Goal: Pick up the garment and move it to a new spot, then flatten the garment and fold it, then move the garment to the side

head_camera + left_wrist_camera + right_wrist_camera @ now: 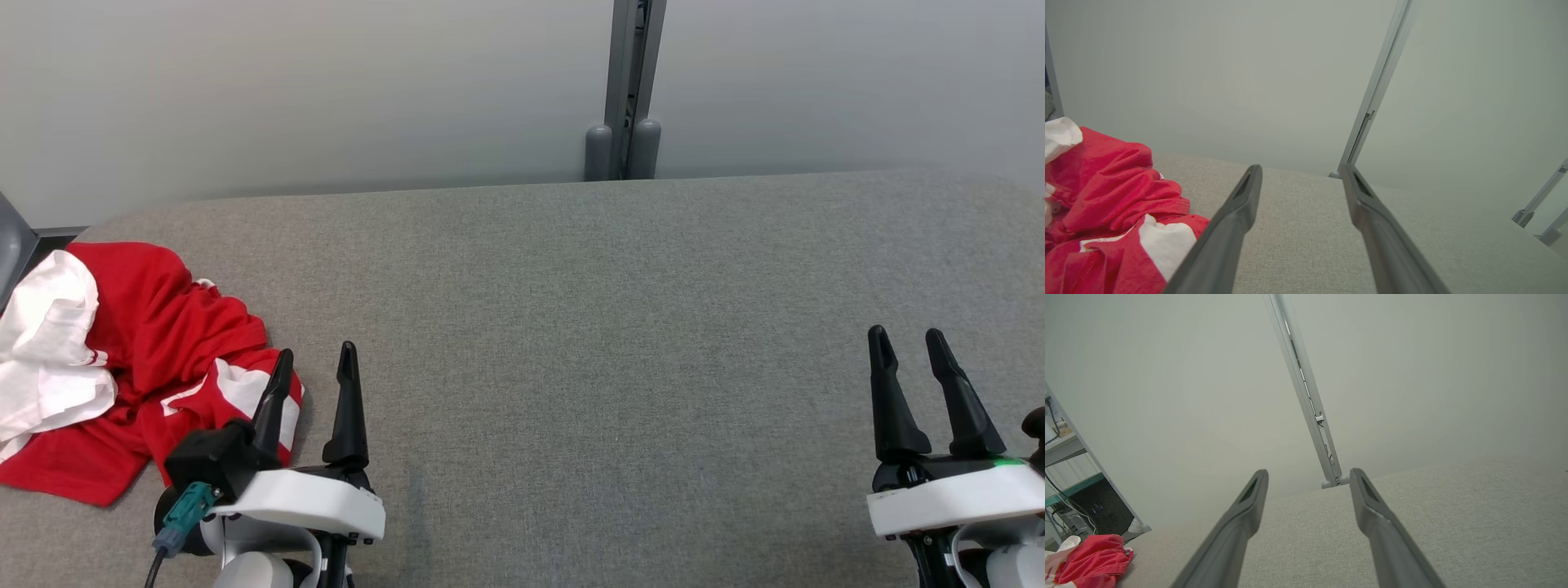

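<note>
The garment (122,359) is a crumpled red and white heap at the left end of the grey fabric table (612,343). In the left wrist view the garment (1106,208) lies low at the left; in the right wrist view the garment (1090,561) is small in the bottom left corner. My left gripper (316,363) stands open just right of the heap, its left finger over the cloth's near edge and nothing between its fingers. My left gripper (1300,173) points across bare fabric. My right gripper (906,343) is open and empty at the far right, and my right gripper (1308,477) faces the back wall.
A pale wall runs behind the table, with a grey upright post (629,90) rising at the back edge. A shelf unit with cables (1069,490) stands beyond the table's left end. A dark grey object (12,237) sits at the far left edge.
</note>
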Available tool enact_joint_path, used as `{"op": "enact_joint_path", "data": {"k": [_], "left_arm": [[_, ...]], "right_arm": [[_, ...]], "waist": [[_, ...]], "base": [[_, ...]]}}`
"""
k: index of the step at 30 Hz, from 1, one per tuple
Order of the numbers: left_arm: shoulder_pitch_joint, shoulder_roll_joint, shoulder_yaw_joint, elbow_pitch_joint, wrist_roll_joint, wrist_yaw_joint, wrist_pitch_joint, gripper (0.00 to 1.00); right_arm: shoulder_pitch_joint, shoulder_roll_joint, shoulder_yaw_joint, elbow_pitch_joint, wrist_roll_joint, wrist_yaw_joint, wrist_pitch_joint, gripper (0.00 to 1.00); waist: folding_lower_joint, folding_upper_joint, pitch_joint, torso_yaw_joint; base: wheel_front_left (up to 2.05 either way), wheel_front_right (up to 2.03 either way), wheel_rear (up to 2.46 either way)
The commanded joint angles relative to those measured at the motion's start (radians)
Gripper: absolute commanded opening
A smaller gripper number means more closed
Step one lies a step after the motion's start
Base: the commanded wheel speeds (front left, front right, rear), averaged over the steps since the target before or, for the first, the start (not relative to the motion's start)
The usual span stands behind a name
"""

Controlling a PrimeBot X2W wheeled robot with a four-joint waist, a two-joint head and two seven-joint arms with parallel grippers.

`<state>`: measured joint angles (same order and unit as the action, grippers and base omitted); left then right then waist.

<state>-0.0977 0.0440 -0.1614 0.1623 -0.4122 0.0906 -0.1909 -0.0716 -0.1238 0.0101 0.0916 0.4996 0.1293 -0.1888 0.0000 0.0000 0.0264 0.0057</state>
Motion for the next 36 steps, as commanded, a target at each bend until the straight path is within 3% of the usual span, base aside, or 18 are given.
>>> {"op": "enact_joint_path", "data": {"k": [1,36], "left_arm": [[-0.027,0.006,-0.005,-0.006,0.03,0.009,-0.009,1.0],[-0.038,0.009,-0.06,-0.017,0.264,0.06,-0.076,1.0]], "right_arm": [[-0.012,-0.008,0.001,-0.005,-0.027,0.002,-0.012,1.0],[-0.018,-0.033,0.034,-0.014,-0.255,0.002,-0.08,1.0]], "waist": [[0.0,0.0,0.001,0.0],[0.0,0.0,0.014,0.006]], "base": [[0.0,0.0,0.0],[0.0,0.0,0.0]]}}
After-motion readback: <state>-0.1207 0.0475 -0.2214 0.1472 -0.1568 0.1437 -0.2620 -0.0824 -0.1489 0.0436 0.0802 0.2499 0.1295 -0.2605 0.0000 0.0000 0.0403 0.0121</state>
